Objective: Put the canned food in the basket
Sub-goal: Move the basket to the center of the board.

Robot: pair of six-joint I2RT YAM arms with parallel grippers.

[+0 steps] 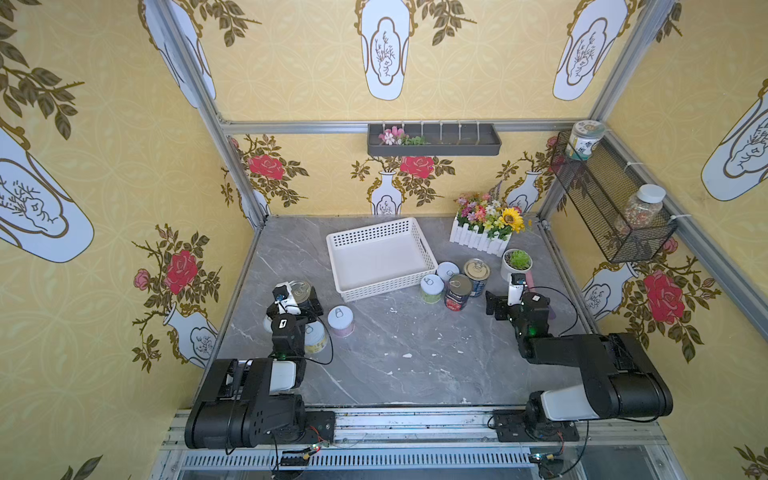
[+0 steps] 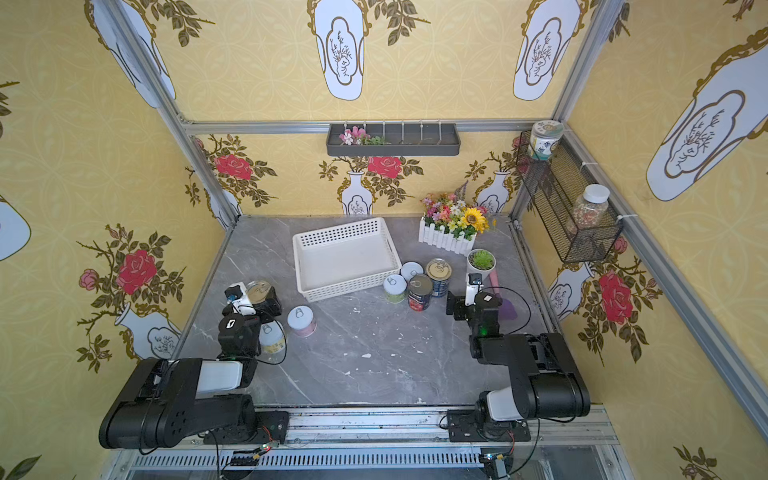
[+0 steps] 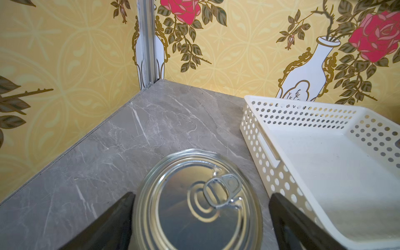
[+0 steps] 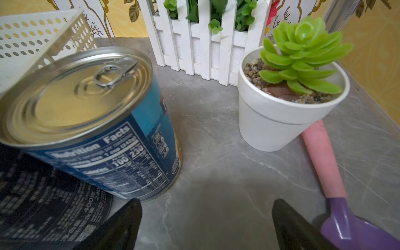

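The empty white basket (image 1: 370,231) (image 2: 340,235) stands at the back middle of the table. My left gripper (image 1: 302,296) (image 3: 201,195) is open and straddles an upright silver-lidded can (image 3: 194,199) just left of the basket (image 3: 324,164); a gap shows beside one finger. A pink can (image 1: 340,321) and a pale yellow can (image 1: 316,340) stand near that arm. By the basket's right corner stand several cans, among them a red one (image 1: 458,293) and a dark blue, gold-lidded one (image 1: 476,276) (image 4: 93,121). My right gripper (image 1: 513,299) (image 4: 205,203) is open beside the blue can, over bare table.
A white pot with a green succulent (image 4: 281,121) (image 1: 516,264) stands just ahead of the right gripper. A pink-handled purple spatula (image 4: 324,160) lies beside it. A white fence box of flowers (image 1: 482,237) sits at the back right. Walls close in on three sides.
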